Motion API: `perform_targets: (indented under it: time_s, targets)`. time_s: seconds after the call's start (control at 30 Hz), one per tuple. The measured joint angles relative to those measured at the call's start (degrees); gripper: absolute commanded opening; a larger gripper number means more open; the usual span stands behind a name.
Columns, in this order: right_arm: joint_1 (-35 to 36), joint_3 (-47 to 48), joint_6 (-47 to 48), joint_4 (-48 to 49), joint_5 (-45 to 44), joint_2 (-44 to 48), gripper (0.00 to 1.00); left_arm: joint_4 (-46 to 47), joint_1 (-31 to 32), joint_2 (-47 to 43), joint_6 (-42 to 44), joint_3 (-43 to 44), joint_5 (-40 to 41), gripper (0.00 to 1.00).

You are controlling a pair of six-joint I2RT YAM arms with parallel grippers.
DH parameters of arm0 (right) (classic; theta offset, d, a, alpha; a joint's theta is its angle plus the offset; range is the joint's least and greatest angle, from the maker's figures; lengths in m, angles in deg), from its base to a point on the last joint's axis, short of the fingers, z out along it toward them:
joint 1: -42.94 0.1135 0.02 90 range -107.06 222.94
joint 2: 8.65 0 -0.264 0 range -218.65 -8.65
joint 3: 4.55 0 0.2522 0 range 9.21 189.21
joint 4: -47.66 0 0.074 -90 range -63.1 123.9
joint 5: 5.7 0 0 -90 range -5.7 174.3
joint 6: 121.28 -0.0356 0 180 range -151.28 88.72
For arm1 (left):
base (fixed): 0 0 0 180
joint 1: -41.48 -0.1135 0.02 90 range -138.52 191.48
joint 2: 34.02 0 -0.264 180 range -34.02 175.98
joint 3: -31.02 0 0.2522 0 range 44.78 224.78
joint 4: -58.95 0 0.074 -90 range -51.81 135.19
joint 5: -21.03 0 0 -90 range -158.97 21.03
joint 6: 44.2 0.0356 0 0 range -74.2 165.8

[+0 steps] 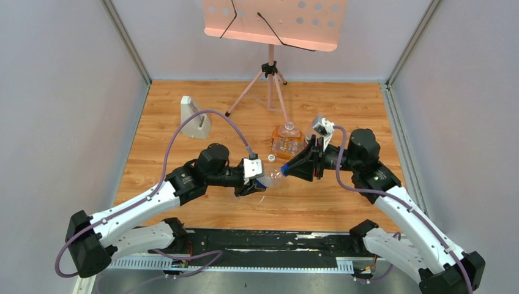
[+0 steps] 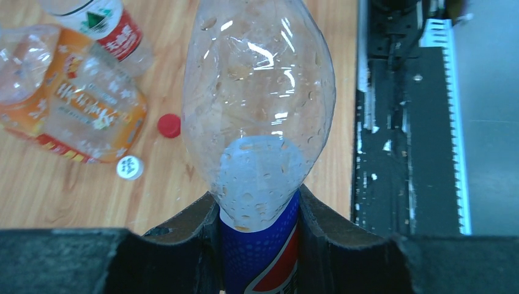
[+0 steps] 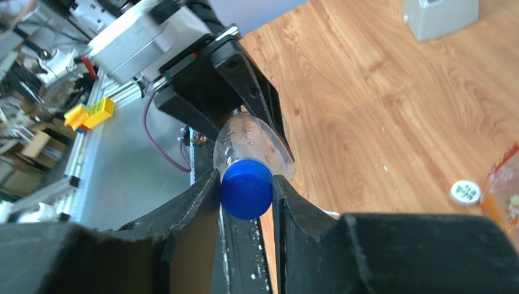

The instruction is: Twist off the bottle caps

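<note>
**Twisting the blue cap: 4 ways this grip could fail**

The Pepsi bottle [image 2: 260, 110] is held off the table [image 2: 61, 202] between the 2 arms, slanting up towards the cap. The left gripper [image 2: 259, 226] is pinched tight around its blue-labelled body. The right gripper [image 3: 245, 191] has a finger pressed against each side of the blue cap [image 3: 246, 184], which sits on the neck. The red cap [image 2: 169, 125] and the white cap [image 2: 130, 167] lie loose on the wood near the orange-labelled bottle [image 2: 79, 116] and the red-white-green bottle [image 2: 107, 24], so this looks like the last of 3.

1. The bottle wall is thin and beaded with droplets. If the thread is stiff, the body may spin inside the left fingers instead of the cap turning.
2. Squeezing harder to stop that could crumple the wall and loosen the hold.
3. The right fingers meet the cap at only 2 places. A twist that is off the neck's axis could make them skid round the cap or slip off its end.
4. Once free, a cap this small could drop from the fingers and roll toward the table's near edge.
</note>
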Motion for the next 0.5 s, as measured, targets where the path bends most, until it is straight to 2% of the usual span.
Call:
perform_targets:
  time_s: [0.07,0.1,0.23,0.3,0.37,0.5]
  targets:
    - [0.5,-1.2,2.1,1.6,0.8,2.1,0.0,-0.4,-0.5,0.0,-0.3,0.3,-3.3,0.0]
    - [0.7,-1.6,3.3,2.4,1.4,2.9,0.08,-0.9,-0.7,0.0,-0.5,0.8,-5.0,0.0]
    - [1.1,-1.8,5.4,3.7,2.1,4.3,0.56,-2.4,-1.3,0.1,-0.9,1.9,-8.7,0.0]
    - [1.2,-1.8,5.4,3.8,0.7,4.3,0.72,-2.4,-1.5,0.1,-1.1,2.2,-8.9,0.0]
    - [1.2,-1.8,4.0,3.6,-1.9,4.1,0.78,-1.9,-1.5,0.0,-1.3,2.2,-7.8,0.0]
    - [1.2,-0.1,-0.8,1.1,-8.9,3.0,0.81,-1.6,-1.6,-0.2,-1.3,2.1,-1.7,0.0]
